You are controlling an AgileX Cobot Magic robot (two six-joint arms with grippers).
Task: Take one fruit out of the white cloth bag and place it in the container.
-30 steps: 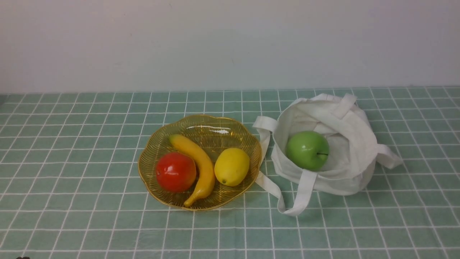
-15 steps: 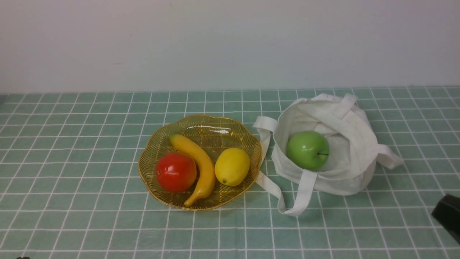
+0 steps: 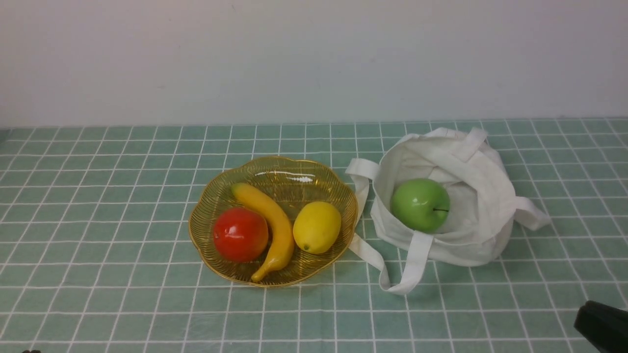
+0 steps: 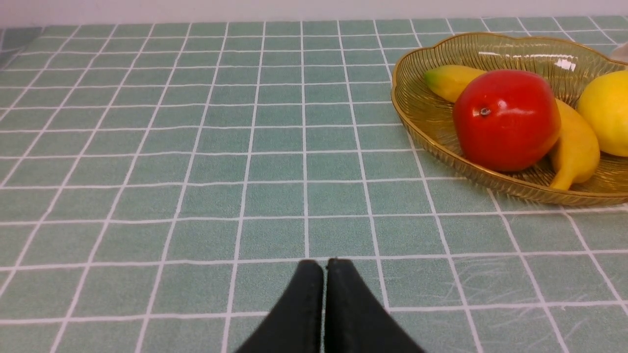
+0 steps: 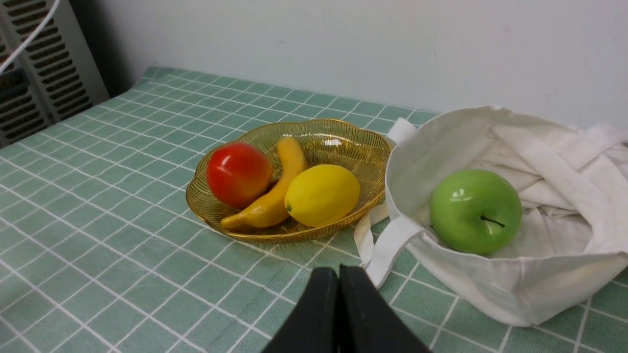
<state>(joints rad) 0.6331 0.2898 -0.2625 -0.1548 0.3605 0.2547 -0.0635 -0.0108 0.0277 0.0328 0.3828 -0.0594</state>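
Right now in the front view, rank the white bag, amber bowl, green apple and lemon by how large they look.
1. Bag and bowl: look alike.
2. Green apple.
3. Lemon, slightly smaller.

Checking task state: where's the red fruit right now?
In the front view the red fruit sits in the amber bowl, on its left side, touching the banana; the white bag is on the bowl's right.

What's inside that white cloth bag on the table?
One green apple sits in the open white cloth bag, resting on crumpled fabric, stem sideways. No other fruit shows, but the bag's folds and near wall hide its bottom, so anything under them cannot be seen.
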